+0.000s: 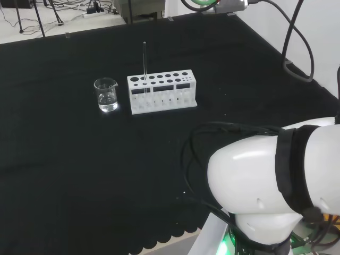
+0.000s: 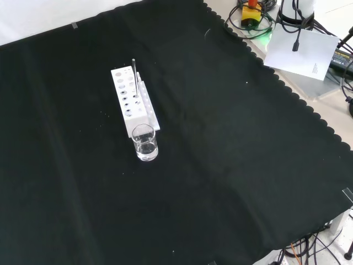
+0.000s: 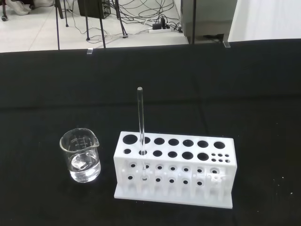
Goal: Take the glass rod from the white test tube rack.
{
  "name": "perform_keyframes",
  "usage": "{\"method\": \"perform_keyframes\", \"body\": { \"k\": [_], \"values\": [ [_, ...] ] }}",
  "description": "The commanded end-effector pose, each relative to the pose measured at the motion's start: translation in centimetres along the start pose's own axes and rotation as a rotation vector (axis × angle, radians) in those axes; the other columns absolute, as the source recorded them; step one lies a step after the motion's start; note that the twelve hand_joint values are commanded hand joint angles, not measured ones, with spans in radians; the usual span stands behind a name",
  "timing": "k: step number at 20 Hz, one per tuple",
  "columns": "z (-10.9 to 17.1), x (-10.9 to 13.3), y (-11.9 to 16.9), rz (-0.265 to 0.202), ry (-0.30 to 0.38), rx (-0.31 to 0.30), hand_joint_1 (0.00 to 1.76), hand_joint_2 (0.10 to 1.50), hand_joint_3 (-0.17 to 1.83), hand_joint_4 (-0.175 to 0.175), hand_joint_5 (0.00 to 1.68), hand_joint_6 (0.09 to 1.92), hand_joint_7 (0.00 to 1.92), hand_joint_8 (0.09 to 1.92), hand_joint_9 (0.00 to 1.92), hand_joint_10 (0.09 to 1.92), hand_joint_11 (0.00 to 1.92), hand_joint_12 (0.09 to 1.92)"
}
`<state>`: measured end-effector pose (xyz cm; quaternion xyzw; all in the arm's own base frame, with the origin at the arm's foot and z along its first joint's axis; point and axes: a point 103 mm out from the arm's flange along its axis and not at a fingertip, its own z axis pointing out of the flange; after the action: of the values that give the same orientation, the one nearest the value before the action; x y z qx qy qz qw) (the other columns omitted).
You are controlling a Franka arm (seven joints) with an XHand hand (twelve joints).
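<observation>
You have the white rack (image 1: 162,93) standing on the black cloth (image 1: 79,159), with the glass rod (image 1: 144,66) upright in one of its holes. In the head view the rod sits toward the rack's left end, in the near row of large holes, and its top rises well above the rack. Just beside that end stands a small clear beaker (image 1: 106,94), a little apart from the rack and not touching it. In the front view you see the same beaker (image 2: 145,142) at the rack's (image 2: 134,102) near end, with the rod (image 2: 134,74) rising behind it. The wrist view shows you the rod's (image 3: 141,132) lower tip down inside the rack (image 3: 175,167). As for the hand, you cannot tell whether it is open or closed.
</observation>
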<state>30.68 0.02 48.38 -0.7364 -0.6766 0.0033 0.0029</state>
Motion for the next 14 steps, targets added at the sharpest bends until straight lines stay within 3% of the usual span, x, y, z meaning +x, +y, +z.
{"method": "perform_keyframes", "body": {
  "k": [1, 2, 3, 4, 5, 8, 14],
  "values": [
    [0.0, 0.1, 0.0, -0.001, -0.006, -0.009, 0.92, 0.6, 0.65, -0.088, 0.39, 0.09, 0.28, 0.74, 0.51, 0.42, 0.72, 0.09],
    [0.0, 0.2, 0.1, -0.001, -0.005, -0.009, 0.86, 0.62, 0.61, -0.082, 0.28, 0.09, 0.16, 0.76, 0.32, 0.6, 0.45, 0.33],
    [0.0, 0.2, 0.1, -0.001, -0.006, -0.008, 0.83, 0.63, 0.59, -0.075, 0.22, 0.09, 0.08, 0.77, 0.19, 0.74, 0.25, 0.71],
    [0.0, 0.2, 0.1, -0.001, -0.008, -0.009, 0.83, 0.62, 0.58, -0.07, 0.19, 0.09, 0.05, 0.78, 0.11, 0.82, 0.12, 0.99],
    [0.0, 0.3, 0.1, -0.001, -0.008, -0.009, 0.82, 0.62, 0.58, -0.067, 0.18, 0.09, 0.03, 0.79, 0.06, 0.87, 0.06, 1.16],
    [0.0, 0.3, 0.2, 0.0, -0.006, -0.01, 0.82, 0.62, 0.58, -0.064, 0.17, 0.09, 0.01, 0.8, 0.03, 0.91, 0.0, 1.31],
    [0.8, 0.5, 1.9, -0.014, -0.018, 0.011, 0.82, 0.61, 0.58, -0.063, 0.17, 0.09, 0.01, 0.8, 0.02, 0.92, 0.0, 1.33]
  ]
}}
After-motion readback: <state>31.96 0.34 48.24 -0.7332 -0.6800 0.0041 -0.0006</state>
